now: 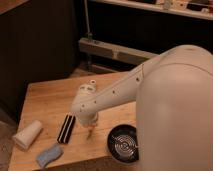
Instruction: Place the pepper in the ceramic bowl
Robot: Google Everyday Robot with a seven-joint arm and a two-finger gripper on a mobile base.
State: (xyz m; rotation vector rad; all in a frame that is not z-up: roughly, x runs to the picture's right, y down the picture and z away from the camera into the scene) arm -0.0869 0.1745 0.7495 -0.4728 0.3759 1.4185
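My gripper (89, 122) points down at the end of the white arm, over the front middle of the wooden table (50, 97). The pepper (90, 132), slim and orange-red, shows directly under the gripper and hangs lengthwise downward, over the table top. I cannot tell whether it touches the wood. The ceramic bowl (123, 143), round and black with pale rings inside, stands on the table to the right of the gripper, partly hidden by my arm's large white shell (175, 110).
A black ribbed block (66, 128) lies just left of the gripper. A white cup (27, 134) lies on its side at the front left. A blue cloth (48, 155) lies near the front edge. Dark shelving stands behind the table.
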